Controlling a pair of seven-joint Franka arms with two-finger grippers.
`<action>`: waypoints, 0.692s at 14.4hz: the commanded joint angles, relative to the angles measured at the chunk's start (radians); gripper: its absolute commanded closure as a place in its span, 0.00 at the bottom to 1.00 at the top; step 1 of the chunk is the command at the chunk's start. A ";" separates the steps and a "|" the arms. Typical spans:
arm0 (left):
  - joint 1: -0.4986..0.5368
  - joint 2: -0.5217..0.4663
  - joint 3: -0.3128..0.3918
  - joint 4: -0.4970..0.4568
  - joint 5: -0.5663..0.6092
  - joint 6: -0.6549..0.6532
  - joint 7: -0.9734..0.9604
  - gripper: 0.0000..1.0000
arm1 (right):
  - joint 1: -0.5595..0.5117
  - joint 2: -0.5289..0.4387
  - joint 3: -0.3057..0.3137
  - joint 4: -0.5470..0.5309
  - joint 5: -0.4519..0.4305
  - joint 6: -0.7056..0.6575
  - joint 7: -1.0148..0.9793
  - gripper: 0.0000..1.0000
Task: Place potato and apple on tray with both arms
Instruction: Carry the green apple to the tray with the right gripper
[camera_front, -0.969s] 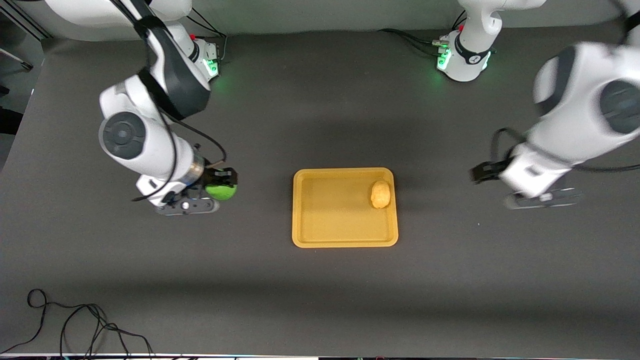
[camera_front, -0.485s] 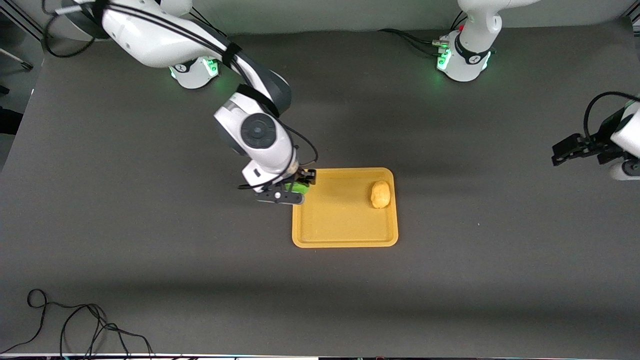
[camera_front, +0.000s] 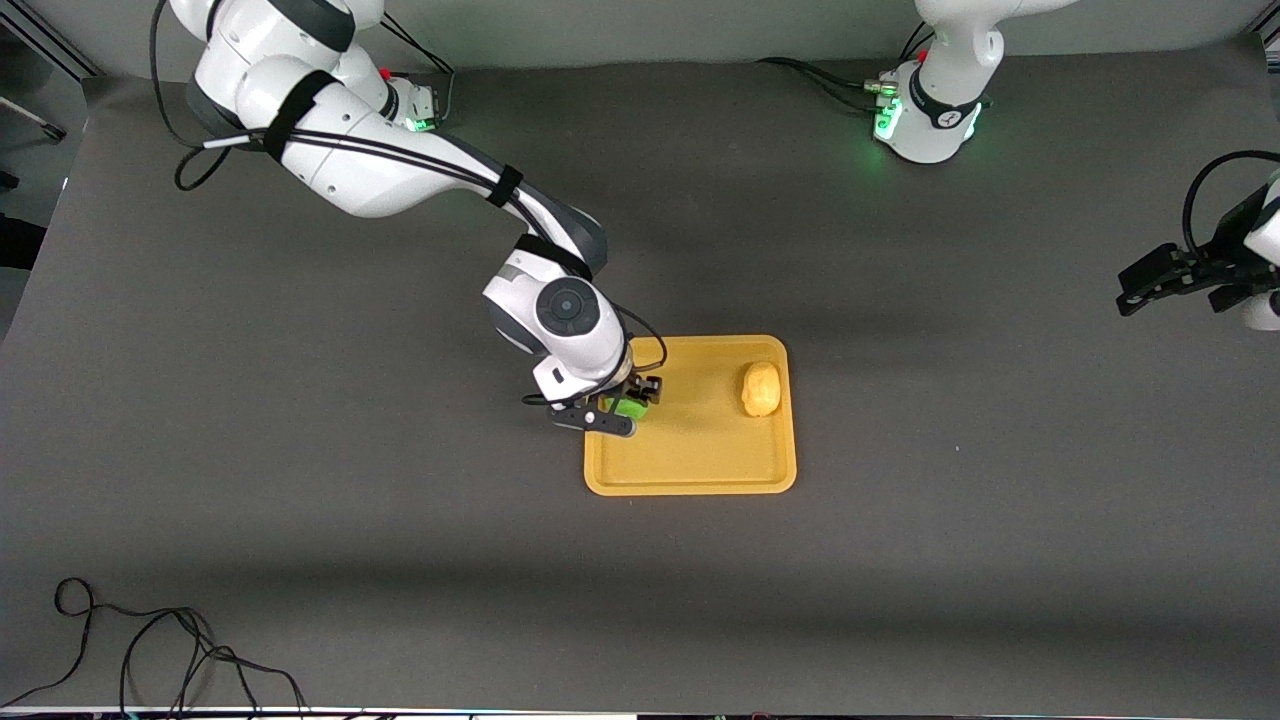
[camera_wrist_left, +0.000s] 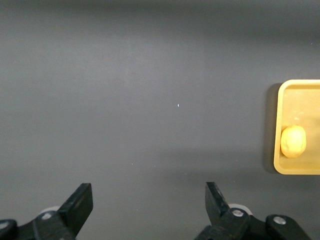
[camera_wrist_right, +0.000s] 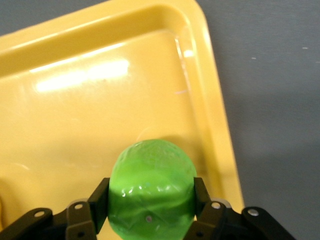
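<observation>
The mustard-yellow tray (camera_front: 690, 470) lies mid-table. The yellow-tan potato (camera_front: 761, 388) rests in it at the end toward the left arm; it also shows in the left wrist view (camera_wrist_left: 293, 141) with the tray's rim (camera_wrist_left: 276, 125). My right gripper (camera_front: 622, 405) is shut on the bright green apple (camera_front: 630, 409) and holds it over the tray's end toward the right arm. In the right wrist view the apple (camera_wrist_right: 152, 192) sits between the fingers (camera_wrist_right: 99, 197) above the tray floor (camera_wrist_right: 90, 125). My left gripper (camera_front: 1165, 278) is open and empty over bare table at the left arm's end; its fingertips (camera_wrist_left: 82, 197) stand wide apart.
A black cable (camera_front: 150, 640) lies coiled on the table near the front camera at the right arm's end. The two arm bases (camera_front: 930, 110) stand along the table's edge farthest from the front camera.
My right gripper has carried the apple from the bare table at the right arm's end to over the tray. My left arm has drawn away from the tray toward its own end of the table.
</observation>
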 joint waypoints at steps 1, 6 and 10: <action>0.005 -0.025 -0.002 -0.029 -0.015 0.016 0.024 0.00 | 0.027 0.057 0.011 0.109 -0.027 -0.014 0.039 0.65; -0.001 -0.021 -0.003 -0.028 -0.015 0.015 0.022 0.00 | 0.081 0.114 0.011 0.178 -0.034 0.014 0.099 0.65; -0.004 -0.015 -0.003 -0.035 -0.015 0.028 0.022 0.00 | 0.104 0.123 0.008 0.178 -0.049 0.006 0.110 0.37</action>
